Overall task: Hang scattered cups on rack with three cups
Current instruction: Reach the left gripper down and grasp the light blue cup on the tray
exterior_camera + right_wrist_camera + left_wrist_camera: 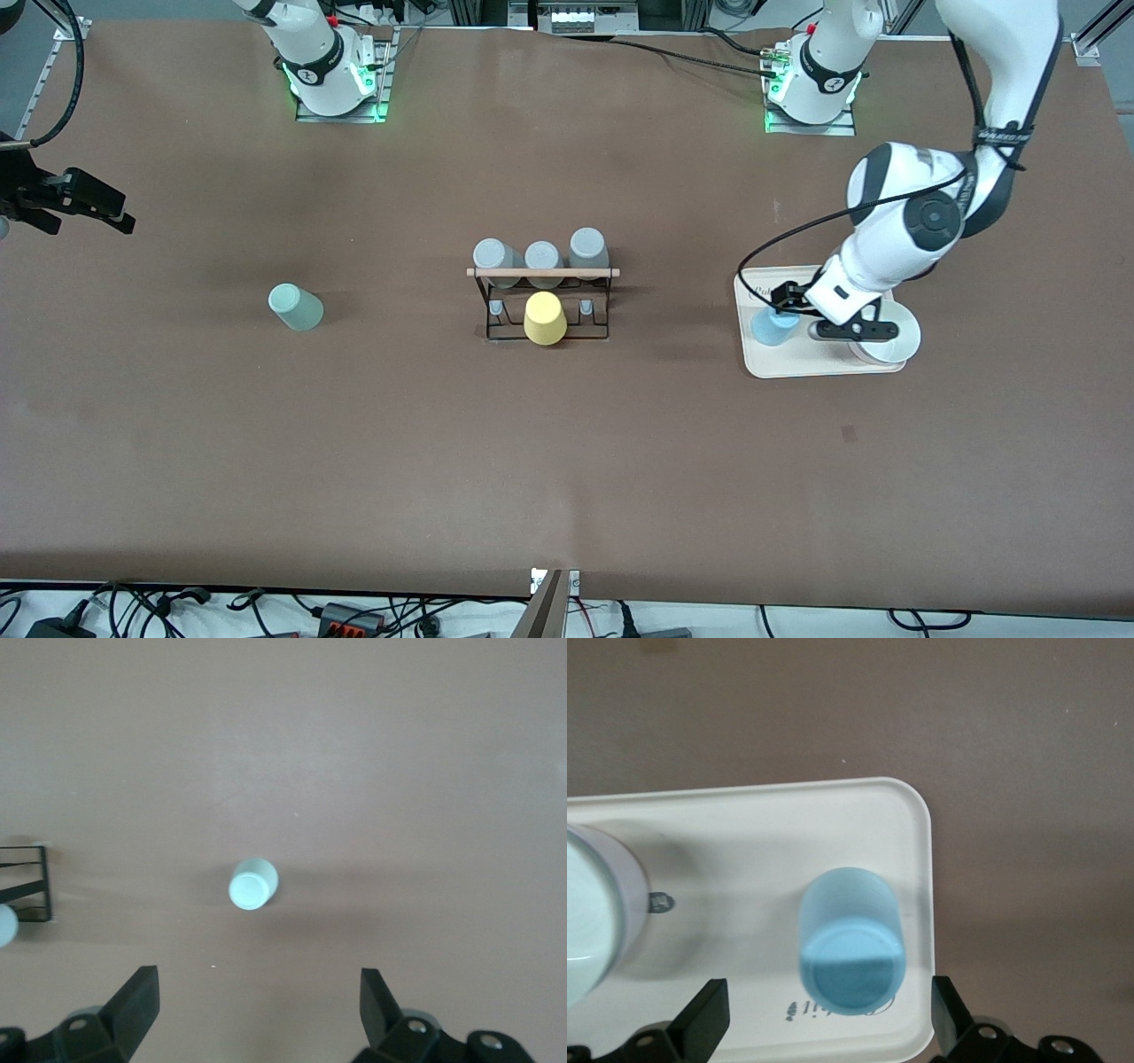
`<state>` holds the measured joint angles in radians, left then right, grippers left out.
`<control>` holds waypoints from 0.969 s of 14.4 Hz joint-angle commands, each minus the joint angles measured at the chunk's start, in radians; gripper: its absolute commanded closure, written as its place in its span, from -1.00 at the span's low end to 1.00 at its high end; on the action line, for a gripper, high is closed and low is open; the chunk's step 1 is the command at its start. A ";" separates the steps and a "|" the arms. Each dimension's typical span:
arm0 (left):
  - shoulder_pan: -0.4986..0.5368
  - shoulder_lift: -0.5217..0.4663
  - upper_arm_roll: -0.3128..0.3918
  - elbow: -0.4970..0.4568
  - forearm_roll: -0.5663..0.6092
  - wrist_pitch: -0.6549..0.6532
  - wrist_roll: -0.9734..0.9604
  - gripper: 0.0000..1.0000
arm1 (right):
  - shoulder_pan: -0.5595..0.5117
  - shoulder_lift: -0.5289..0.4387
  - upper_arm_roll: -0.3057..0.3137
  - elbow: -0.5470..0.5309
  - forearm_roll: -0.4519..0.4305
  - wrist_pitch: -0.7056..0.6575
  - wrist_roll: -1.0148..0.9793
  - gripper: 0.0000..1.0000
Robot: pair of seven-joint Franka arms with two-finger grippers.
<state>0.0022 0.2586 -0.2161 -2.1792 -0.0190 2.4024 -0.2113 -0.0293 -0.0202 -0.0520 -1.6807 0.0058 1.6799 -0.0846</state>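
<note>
Blue cup (850, 952) on white tray (744, 828), bowl (890, 341) beside, left hand (791, 312) open above.

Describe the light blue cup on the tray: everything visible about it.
The light blue cup is a small, handle-less, tapered tumbler with a matte, plastic-looking surface. It stands upside down, flat base up, on the cream tray at the left arm's end of the table, close to the tray's rim, with a white bowl beside it on the same tray. The left end effector hangs open over it, fingers on either side, not touching. Nothing but the tray touches the cup.
</note>
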 commanded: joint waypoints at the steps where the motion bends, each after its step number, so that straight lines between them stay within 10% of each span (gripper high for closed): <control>1: -0.019 0.040 -0.003 -0.017 0.005 0.078 -0.045 -1.00 | 0.000 0.000 0.008 0.007 -0.029 -0.014 0.006 -1.00; 7: -0.016 0.073 0.003 -0.033 0.007 0.099 -0.049 -1.00 | 0.002 0.000 0.008 0.007 -0.029 -0.015 0.006 -1.00; 14: -0.002 0.064 0.003 -0.018 0.007 0.086 -0.051 0.14 | 0.000 0.002 0.008 0.007 -0.024 -0.032 0.009 -1.00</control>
<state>-0.0061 0.3355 -0.2104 -2.2004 -0.0189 2.4879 -0.2517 -0.0283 -0.0197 -0.0495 -1.6807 -0.0060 1.6619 -0.0846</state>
